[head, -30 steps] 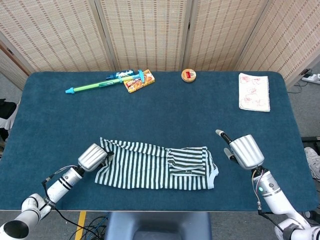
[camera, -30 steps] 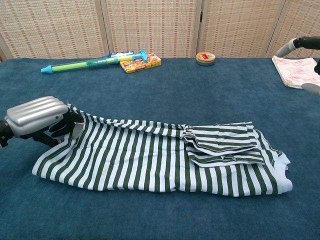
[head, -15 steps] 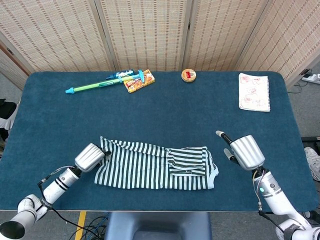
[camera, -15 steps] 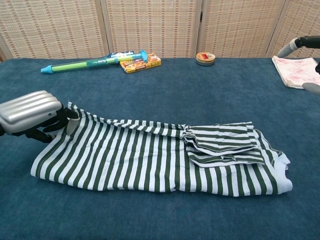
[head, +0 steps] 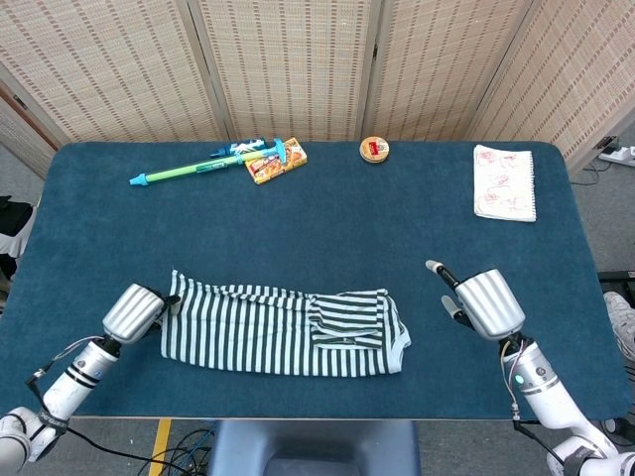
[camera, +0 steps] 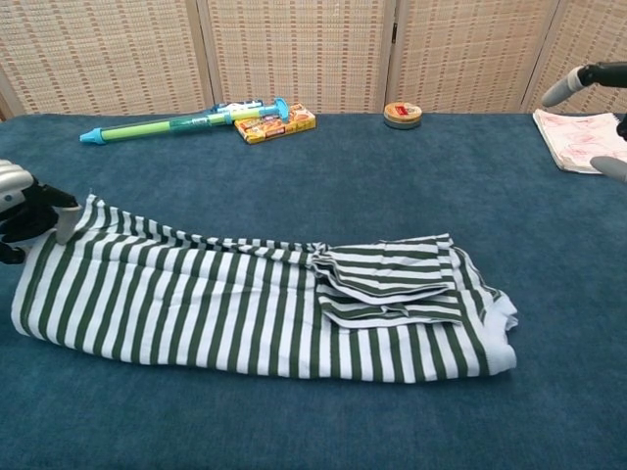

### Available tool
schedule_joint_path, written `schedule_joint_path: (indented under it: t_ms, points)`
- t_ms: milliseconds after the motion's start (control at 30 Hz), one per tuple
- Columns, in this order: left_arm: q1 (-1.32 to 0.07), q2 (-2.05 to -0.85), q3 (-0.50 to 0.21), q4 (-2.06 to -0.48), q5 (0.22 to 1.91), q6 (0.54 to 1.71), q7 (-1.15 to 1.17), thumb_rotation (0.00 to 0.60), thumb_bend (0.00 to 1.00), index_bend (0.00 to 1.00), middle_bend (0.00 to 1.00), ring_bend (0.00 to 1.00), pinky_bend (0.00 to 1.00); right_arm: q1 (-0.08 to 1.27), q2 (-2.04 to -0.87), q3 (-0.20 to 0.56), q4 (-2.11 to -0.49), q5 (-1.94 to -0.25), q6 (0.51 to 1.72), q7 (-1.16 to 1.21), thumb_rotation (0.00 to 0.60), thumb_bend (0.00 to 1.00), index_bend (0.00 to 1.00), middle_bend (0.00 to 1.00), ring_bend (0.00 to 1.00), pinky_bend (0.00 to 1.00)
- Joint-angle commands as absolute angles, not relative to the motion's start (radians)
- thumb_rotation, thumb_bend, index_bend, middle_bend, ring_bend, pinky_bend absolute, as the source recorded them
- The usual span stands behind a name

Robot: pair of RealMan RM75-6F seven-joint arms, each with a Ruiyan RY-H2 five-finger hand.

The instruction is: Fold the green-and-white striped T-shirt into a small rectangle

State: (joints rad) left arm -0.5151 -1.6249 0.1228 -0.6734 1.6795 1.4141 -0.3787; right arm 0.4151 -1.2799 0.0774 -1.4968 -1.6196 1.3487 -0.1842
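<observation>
The green-and-white striped T-shirt (head: pixel 278 332) (camera: pixel 245 304) lies as a long folded band near the table's front edge, its sleeves folded in on the right part. My left hand (head: pixel 134 312) (camera: pixel 24 211) grips the shirt's left end, fingers curled on the cloth. My right hand (head: pixel 481 300) hovers to the right of the shirt, apart from it, fingers spread with nothing in them; in the chest view only its fingertips (camera: pixel 588 80) show at the right edge.
At the back of the blue table (head: pixel 327 218) lie a green and blue toy water gun (head: pixel 208 164), a small snack box (head: pixel 275 166), a round tin (head: pixel 374 150) and a notebook (head: pixel 504 182) at the back right.
My left hand has pulled leftward with the shirt's end in its grip, dragging the whole shirt to the left. The right hand has barely moved.
</observation>
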Motion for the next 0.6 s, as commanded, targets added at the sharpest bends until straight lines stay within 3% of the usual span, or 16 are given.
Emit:
schedule_joint_path:
  t_ms: [33, 300, 600]
  points:
    - [-0.492, -1.598, 0.118, -0.69, 1.659, 1.396, -0.372, 0.6, 0.72, 0.71, 0.91, 0.83, 0.88, 0.416, -1.28, 0.079, -1.499, -1.623, 1.351, -0.184, 0.6, 0.4, 0.22, 0.97, 0.97, 1.0]
    - [-0.458, -1.521, 0.104, -0.755, 1.609, 1.331, -0.322, 0.6, 0.72, 0.69, 0.9, 0.82, 0.88, 0.414, -1.281, 0.079, -1.504, -1.635, 1.364, -0.177, 0.6, 0.4, 0.22, 0.97, 0.97, 1.0]
    - [-0.502, -1.347, 0.056, -1.171, 1.534, 1.183, -0.138, 0.6, 0.72, 0.67, 0.88, 0.8, 0.88, 0.4, -1.274, 0.079, -1.506, -1.646, 1.392, -0.16, 0.6, 0.4, 0.22, 0.97, 0.97, 1.0]
